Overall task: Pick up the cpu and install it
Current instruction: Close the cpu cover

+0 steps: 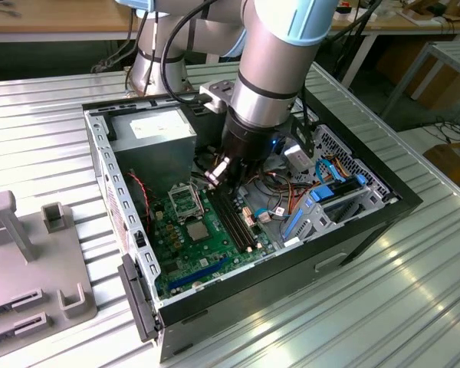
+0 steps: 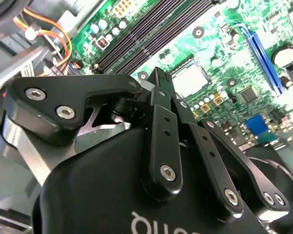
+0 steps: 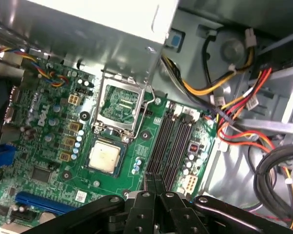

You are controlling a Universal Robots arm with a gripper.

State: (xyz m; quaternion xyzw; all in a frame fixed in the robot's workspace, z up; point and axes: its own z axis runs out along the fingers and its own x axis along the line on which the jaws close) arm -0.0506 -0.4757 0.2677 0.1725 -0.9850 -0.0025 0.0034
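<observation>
Cpu (image 1: 197, 231) in case (image 1: 245, 303) on ribbed metal table (image 1: 383, 307)

This is a robotics lab or workshop. A ribbed metal table (image 1: 414, 307) carries an open desktop computer case (image 1: 291, 285) near its middle and a grey slotted fixture (image 1: 31, 253) at the exterior view's left edge. An industrial robot arm (image 1: 280, 61) rises from the far edge. Behind stand wooden workbenches (image 1: 54, 15), loose floor cables (image 1: 445, 126) and cardboard boxes (image 1: 454, 165).
</observation>
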